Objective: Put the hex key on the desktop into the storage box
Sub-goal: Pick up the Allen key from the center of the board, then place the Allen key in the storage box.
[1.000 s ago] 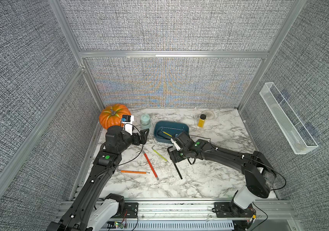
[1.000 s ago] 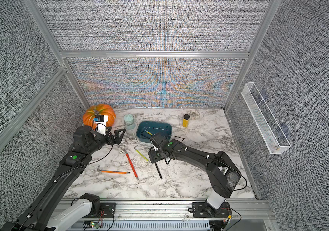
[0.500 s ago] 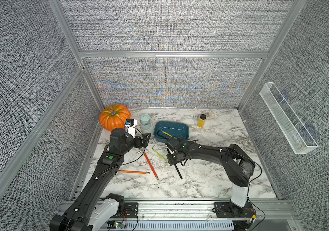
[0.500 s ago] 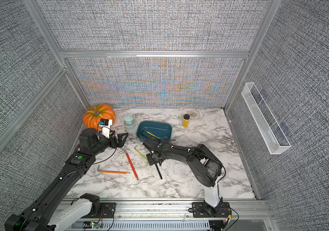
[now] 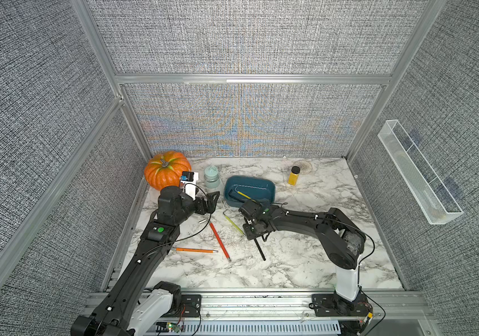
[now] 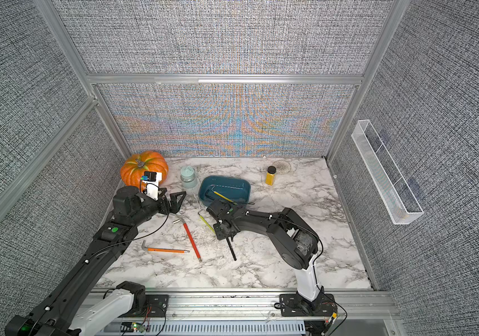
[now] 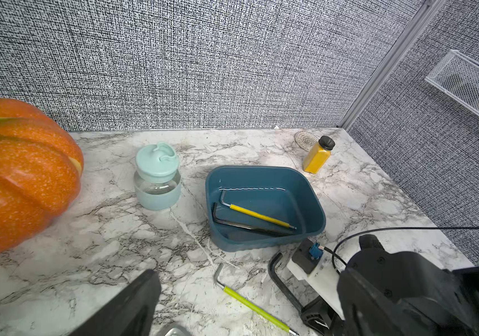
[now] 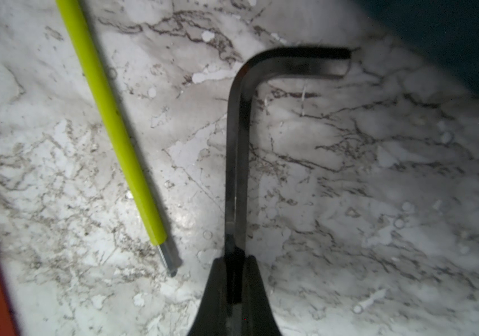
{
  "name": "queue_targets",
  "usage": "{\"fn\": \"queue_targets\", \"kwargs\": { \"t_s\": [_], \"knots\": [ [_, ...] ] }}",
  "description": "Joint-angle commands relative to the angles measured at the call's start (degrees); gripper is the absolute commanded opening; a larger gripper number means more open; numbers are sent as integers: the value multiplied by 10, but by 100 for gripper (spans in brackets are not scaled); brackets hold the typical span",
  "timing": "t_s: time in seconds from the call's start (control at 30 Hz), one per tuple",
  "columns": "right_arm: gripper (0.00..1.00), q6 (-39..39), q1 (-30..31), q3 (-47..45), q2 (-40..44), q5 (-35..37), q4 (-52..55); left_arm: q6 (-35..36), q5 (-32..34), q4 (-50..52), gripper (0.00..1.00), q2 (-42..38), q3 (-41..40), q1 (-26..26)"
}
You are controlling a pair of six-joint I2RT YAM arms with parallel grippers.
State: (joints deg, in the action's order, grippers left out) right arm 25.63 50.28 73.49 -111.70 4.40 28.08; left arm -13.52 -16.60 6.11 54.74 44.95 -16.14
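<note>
While the right gripper [image 8: 234,279] is pinching the black hex key [image 8: 237,151] on the desktop [image 5: 290,261] beside the storage box [image 7: 264,243], two keys [image 7: 257,215] are lying inside; green key [image 5: 234,222], red key [image 5: 220,241] and orange key [image 5: 196,250] are waiting outside, left gripper [image 6: 180,200] gaping wide.

The right claw [image 8: 234,259], open over the hex key [image 8: 237,151] a second ago, is now clamped on its long shaft on the table [image 8: 349,189]. The right arm's [image 5: 346,244] elbow sits further in toward the middle. The left arm [image 5: 171,206] sits slightly farther from the pumpkin [image 5: 165,171].
</note>
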Motion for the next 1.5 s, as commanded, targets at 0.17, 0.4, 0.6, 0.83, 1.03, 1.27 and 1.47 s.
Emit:
{"fn": "queue_targets", "kwargs": {
  "t_s": [0.17,0.4,0.6,0.83,1.03,1.27,1.47],
  "knots": [
    [0,-37,5,1,25,9,26,6,6,7,100,-7,11,0],
    [0,-119,11,13,94,5,51,1,5,6,100,-5,16,0],
    [0,-245,7,46,150,-2,73,-3,7,6,100,-6,19,0],
    [0,-396,-68,136,140,26,56,-11,6,4,100,-5,26,-1],
    [0,-469,-126,221,56,32,32,-21,12,1,100,-10,30,-1],
    [0,-501,-149,257,-19,12,-23,-27,17,1,100,-13,30,-2],
    [0,-504,-146,281,-71,-4,-33,-26,19,3,100,-14,34,-1]
  ]
}}
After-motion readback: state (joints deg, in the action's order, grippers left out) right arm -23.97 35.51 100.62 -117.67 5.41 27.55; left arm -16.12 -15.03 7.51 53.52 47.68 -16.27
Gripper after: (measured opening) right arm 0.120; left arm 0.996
